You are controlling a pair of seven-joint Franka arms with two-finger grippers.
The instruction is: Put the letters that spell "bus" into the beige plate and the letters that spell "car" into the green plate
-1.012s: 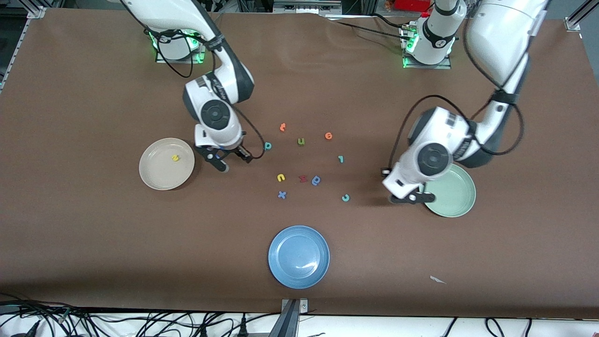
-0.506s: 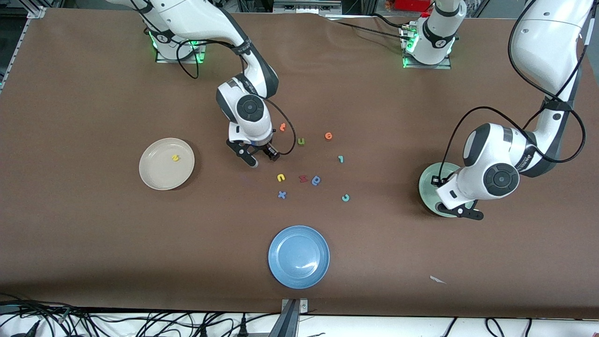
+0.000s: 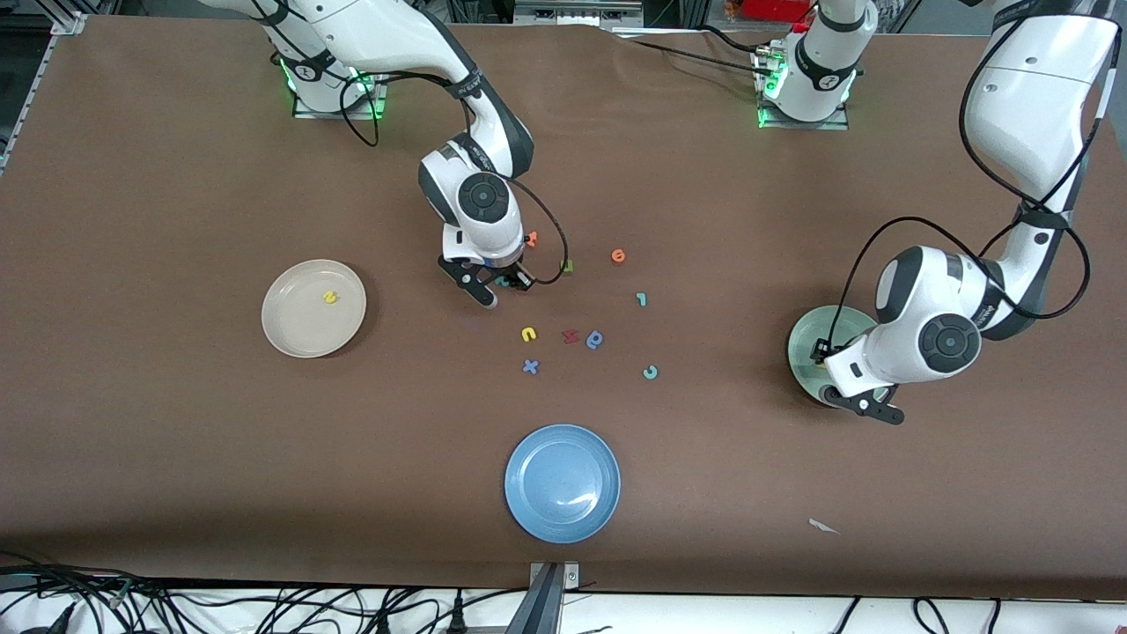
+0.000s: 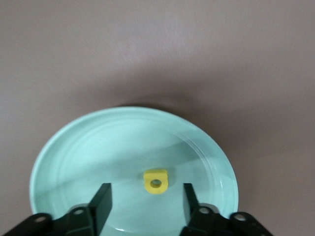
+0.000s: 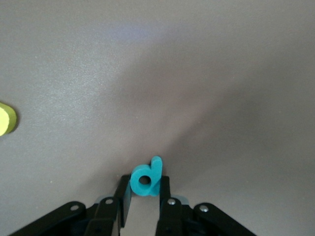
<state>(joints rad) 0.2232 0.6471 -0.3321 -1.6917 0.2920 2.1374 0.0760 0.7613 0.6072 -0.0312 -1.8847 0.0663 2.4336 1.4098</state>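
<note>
My right gripper point(image 3: 502, 283) point(image 5: 144, 187) is low at the table's middle, shut on the teal "b" point(image 5: 146, 178) point(image 3: 504, 282). My left gripper point(image 3: 867, 407) point(image 4: 146, 196) hangs open over the green plate point(image 3: 806, 339) point(image 4: 74, 147). The yellow "a" point(image 4: 156, 181) lies flat in that plate, free of the fingers. The beige plate point(image 3: 290, 335) toward the right arm's end holds the yellow "s" point(image 3: 330, 298). On the table lie the yellow "u" point(image 3: 528, 334), the teal "r" point(image 3: 642, 299) and the teal "c" point(image 3: 650, 372).
Other letters lie around the middle: an olive "u" point(image 3: 568, 265), two orange ones point(image 3: 618, 255) point(image 3: 532, 238), a dark red one point(image 3: 570, 335), a blue looped one point(image 3: 595, 339) and a blue "x" point(image 3: 530, 366). A blue plate point(image 3: 563, 482) sits nearer the front camera.
My right gripper moved from beside the beige plate to the teal "b" and shut on it. My left gripper carried on over the green plate, opened and let go of the yellow "a".
</note>
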